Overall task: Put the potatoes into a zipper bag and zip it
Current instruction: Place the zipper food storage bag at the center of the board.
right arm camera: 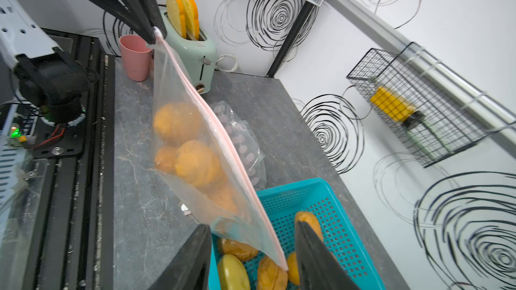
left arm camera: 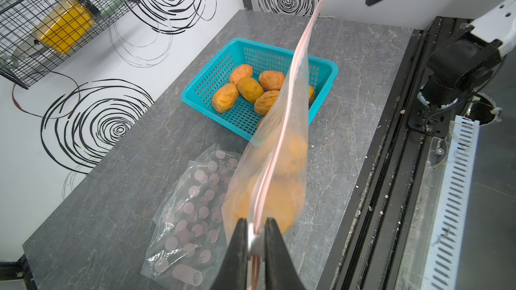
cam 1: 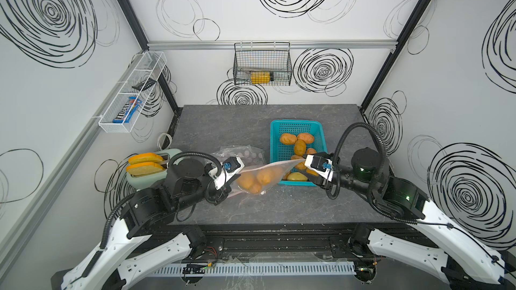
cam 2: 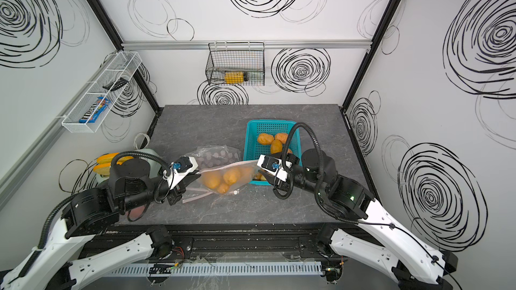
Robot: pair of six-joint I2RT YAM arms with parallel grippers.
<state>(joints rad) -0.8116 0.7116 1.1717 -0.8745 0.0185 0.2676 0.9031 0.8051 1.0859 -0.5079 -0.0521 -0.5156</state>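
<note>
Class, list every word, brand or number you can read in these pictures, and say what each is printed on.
"m&m's": on the blue candy pack in the white wire shelf.
On the toaster, a mark too small to read.
On the dotted bag, a label blurred beyond reading.

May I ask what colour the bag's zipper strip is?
Pale pink zipper strip, clearest in right wrist view.

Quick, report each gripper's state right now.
Left gripper: closed, jaws pinching one end of the zipper bag at its seal.
Right gripper: open, jaws apart around the bag's other end, not gripping it.
</note>
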